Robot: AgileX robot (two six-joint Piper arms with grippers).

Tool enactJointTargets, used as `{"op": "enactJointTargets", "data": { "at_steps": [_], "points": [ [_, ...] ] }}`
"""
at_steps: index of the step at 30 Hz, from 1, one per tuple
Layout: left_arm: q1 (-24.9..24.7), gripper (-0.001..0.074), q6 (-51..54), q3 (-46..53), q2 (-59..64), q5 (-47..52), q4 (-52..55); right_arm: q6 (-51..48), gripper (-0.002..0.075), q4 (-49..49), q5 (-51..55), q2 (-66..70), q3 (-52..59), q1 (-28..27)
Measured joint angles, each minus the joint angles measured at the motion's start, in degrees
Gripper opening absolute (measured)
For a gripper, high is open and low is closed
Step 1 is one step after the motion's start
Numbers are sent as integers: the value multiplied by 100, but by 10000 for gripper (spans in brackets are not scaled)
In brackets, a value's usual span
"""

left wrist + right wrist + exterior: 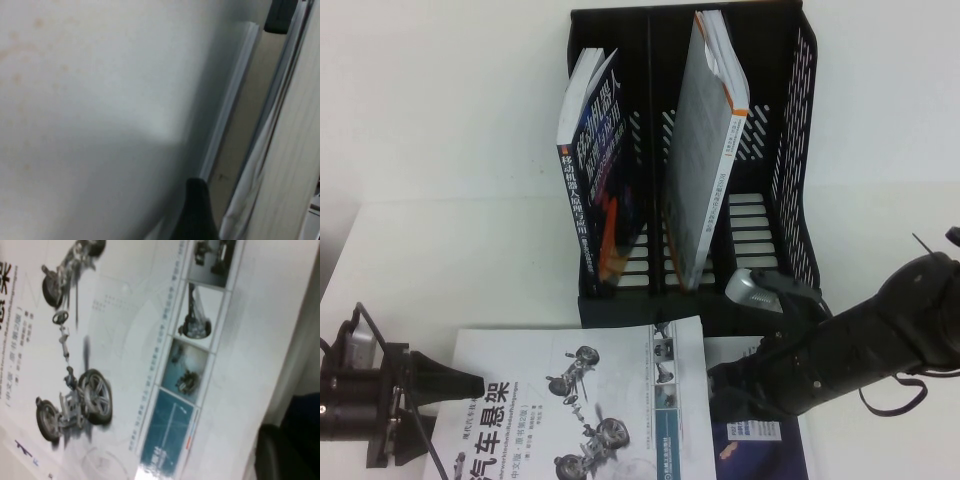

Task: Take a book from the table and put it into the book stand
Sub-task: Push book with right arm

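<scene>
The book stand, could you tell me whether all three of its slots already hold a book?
No: in the high view the book stand holds books in its left and middle slots only, and the right slot shows bare ribbed floor.

The table (pixel 440 150) is plain white. The book stand (pixel 790 130) is black, its side walls cut with rows of slanted slots and its floor ribbed.

At the lower middle of the high view, the book (pixel 570 400) has a white-grey front with a black Chinese title, grey drawings of wheels and suspension parts, and a strip of small teal photographs down one edge.

In the stand, the left book (pixel 600 190) is dark blue with white characters and an orange-red streak; the right book (pixel 705 150) is grey with an orange spine band.

Both claws are black: the left claw (pixel 445 385) at lower left, the right claw (pixel 740 385) at lower right, over a dark blue cover (pixel 755 445).
</scene>
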Motion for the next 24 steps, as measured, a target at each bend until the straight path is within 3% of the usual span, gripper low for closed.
{"op": "enactJointTargets", "data": {
  "at_steps": [13,19,21,24],
  "points": [
    [46,502,6,-21,0,-24,8,-1019,0,1500,417,487,-23,23],
    [46,496,13,-45,0,-33,44,-1287,0,1740,439,550,-23,62],
    [46,452,13,-45,0,-33,55,-1298,0,1740,439,550,-23,62],
    [46,288,-52,-57,0,-33,86,-1308,0,1713,439,550,-23,62]
  ]
}}
